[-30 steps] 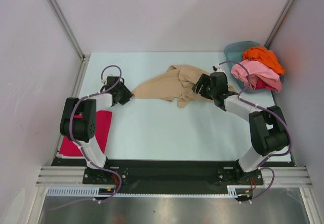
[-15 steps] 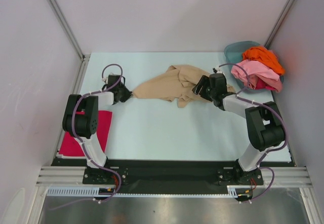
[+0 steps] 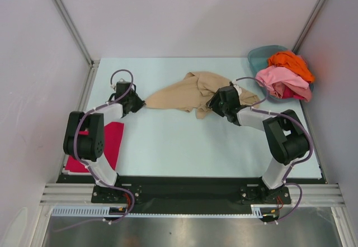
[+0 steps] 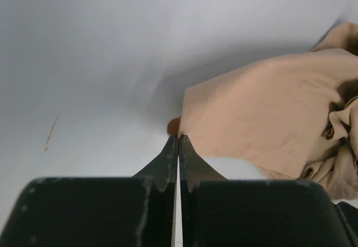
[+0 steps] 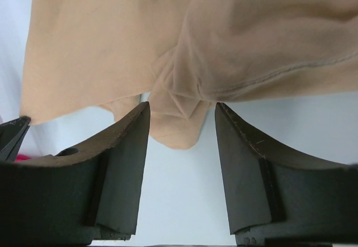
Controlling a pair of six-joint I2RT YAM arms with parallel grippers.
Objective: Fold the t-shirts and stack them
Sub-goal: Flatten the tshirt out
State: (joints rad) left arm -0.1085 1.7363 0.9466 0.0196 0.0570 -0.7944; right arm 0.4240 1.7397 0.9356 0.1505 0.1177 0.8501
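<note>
A crumpled tan t-shirt (image 3: 187, 93) lies at the middle back of the table. My left gripper (image 3: 142, 105) is at the shirt's left tip. In the left wrist view its fingers (image 4: 169, 157) are pressed together and pinch the corner of the tan t-shirt (image 4: 268, 113). My right gripper (image 3: 211, 104) sits at the shirt's right front edge. Its jaws stand open in the right wrist view, and a small flap of the tan t-shirt (image 5: 176, 127) hangs between the fingertips (image 5: 137, 127). A folded magenta-red t-shirt (image 3: 111, 141) lies flat at the near left, partly under the left arm.
A teal basin (image 3: 256, 54) stands at the back right corner, piled with a pink shirt (image 3: 279, 79), an orange shirt (image 3: 290, 62) and a red one (image 3: 291, 93). Walls enclose the table on three sides.
The left gripper has shut on the tan shirt's left corner. The right gripper has slid left onto the shirt's edge and its jaws have narrowed.
</note>
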